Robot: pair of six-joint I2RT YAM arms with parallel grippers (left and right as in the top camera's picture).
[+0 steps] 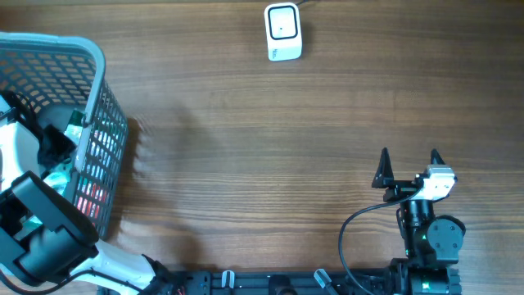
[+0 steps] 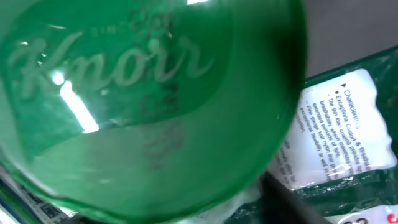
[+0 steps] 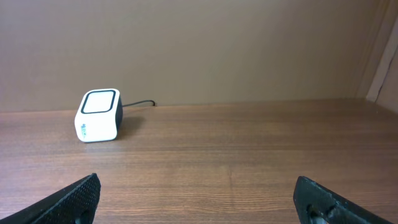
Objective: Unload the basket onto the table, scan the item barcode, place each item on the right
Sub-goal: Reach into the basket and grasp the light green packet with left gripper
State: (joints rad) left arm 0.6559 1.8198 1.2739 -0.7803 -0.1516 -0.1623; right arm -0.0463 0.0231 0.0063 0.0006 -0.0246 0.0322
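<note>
A grey basket point(image 1: 105, 90) stands at the left edge of the table point(image 1: 246, 147), and the left arm point(image 1: 45, 225) reaches down into it. The left gripper is buried among the goods, half open, though I cannot tell whether it is closing. A green Knorr pack point(image 2: 149, 106) fills its camera, with a white-labelled packet point(image 2: 348, 124) just beside it. The scanner point(image 1: 283, 31) sits at the far middle, well apart. On the right, the right gripper point(image 1: 409, 162) hovers with fingers spread wide and empty

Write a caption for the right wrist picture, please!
Open right pincer faces the white scanner across the wooden table.
</note>
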